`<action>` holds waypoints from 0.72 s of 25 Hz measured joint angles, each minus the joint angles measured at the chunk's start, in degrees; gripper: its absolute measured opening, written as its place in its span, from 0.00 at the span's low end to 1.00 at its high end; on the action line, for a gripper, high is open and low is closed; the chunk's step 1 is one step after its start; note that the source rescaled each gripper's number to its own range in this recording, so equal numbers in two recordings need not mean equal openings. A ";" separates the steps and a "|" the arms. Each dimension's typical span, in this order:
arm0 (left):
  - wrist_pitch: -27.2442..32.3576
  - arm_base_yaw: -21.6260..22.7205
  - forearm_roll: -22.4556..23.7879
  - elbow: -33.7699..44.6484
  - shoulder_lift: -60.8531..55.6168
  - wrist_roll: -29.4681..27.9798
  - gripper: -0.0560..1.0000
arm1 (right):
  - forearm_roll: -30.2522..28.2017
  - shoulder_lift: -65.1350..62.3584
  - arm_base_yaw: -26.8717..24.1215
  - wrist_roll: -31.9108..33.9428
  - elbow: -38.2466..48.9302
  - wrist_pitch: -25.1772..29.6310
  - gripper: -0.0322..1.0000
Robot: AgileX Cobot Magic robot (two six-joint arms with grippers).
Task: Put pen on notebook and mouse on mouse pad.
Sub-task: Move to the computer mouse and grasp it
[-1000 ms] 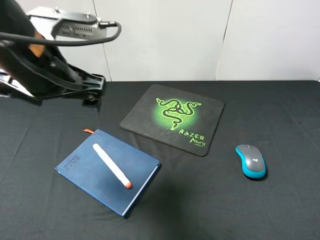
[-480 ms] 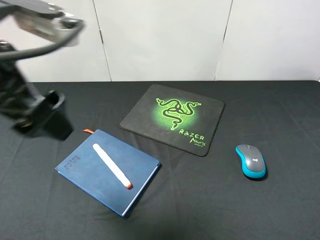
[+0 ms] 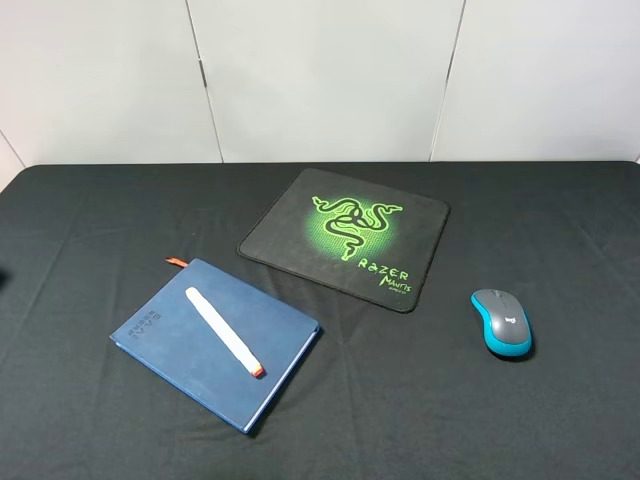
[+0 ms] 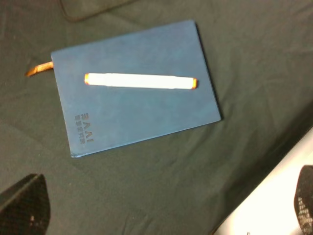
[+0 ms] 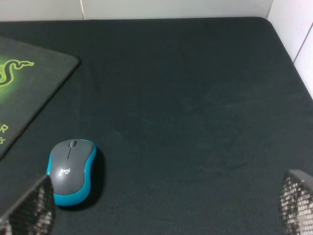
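One job looks done: the pen [image 3: 223, 331] lies on the notebook [image 3: 172, 345], while the mouse [image 3: 502, 322] waits on black cloth [image 3: 560, 220] near the mouse pad [image 3: 290, 225], left gripper [image 4: 164, 203] and right gripper [image 5: 161, 205] both wide open, empty.

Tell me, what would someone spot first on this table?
Probably the bright green snake logo on the black mouse pad, at the back middle of the table. Next, the white pen lying across the blue notebook at front left, and the blue-sided mouse sitting alone to the pad's right.
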 joint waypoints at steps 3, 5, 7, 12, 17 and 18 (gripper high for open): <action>0.00 0.00 -0.18 3.04 -7.14 0.37 1.00 | 0.00 0.00 0.00 0.00 0.00 0.00 1.00; 0.01 0.00 -0.18 4.97 -11.07 0.37 1.00 | 0.00 0.00 0.00 0.00 0.00 0.00 1.00; 0.01 0.25 -0.01 6.82 -14.46 0.05 1.00 | 0.00 0.00 0.00 0.00 0.00 0.00 1.00; -0.11 7.74 0.41 11.96 -20.46 -0.47 1.00 | 0.00 0.00 0.00 0.00 0.00 0.00 1.00; -1.26 18.32 0.42 17.13 -24.91 -0.57 1.00 | 0.00 0.00 0.00 0.00 0.00 0.00 1.00; -1.51 20.49 0.42 17.89 -25.69 -0.57 1.00 | 0.00 0.00 0.00 0.00 0.00 0.00 1.00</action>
